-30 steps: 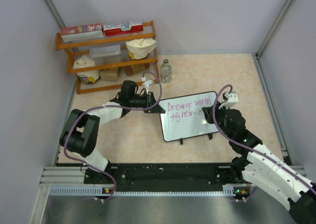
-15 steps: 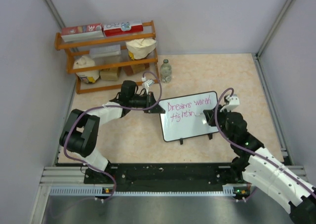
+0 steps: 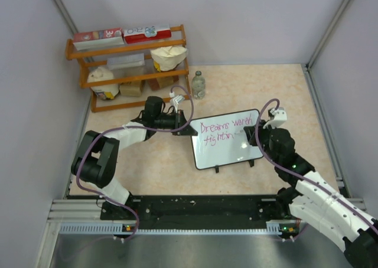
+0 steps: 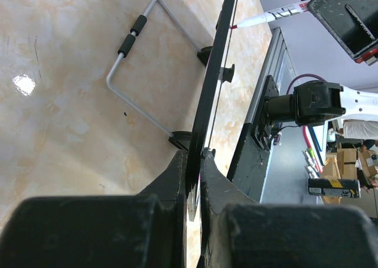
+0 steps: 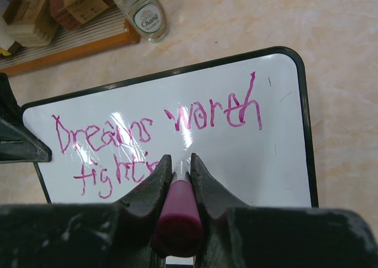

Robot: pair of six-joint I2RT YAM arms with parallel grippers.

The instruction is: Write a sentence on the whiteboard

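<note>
The whiteboard [image 3: 227, 153] stands tilted on its black feet at mid-table. Pink words [image 3: 224, 126] on it read "Dreams worth" over a part-written "fightin". My left gripper [image 3: 184, 127] is shut on the board's left edge; the left wrist view shows the black frame [image 4: 212, 85] edge-on between the fingers. My right gripper [image 3: 250, 137] is shut on a pink marker [image 5: 177, 212] pointing at the board. In the right wrist view the board [image 5: 236, 167] fills the frame with the writing [image 5: 153, 132], and the marker tip is hidden behind the fingers. The marker's tip [image 4: 260, 19] shows in the left wrist view.
A wooden shelf [image 3: 130, 67] with boxes and bags stands at the back left. A small bottle [image 3: 198, 85] stands beside it, just behind the board. The board's wire stand [image 4: 147, 61] rests on the table. Grey walls enclose the table.
My right gripper with the marker dipped slightly down and left, then shifted back up and right by the second line. The left gripper and board have not moved.
</note>
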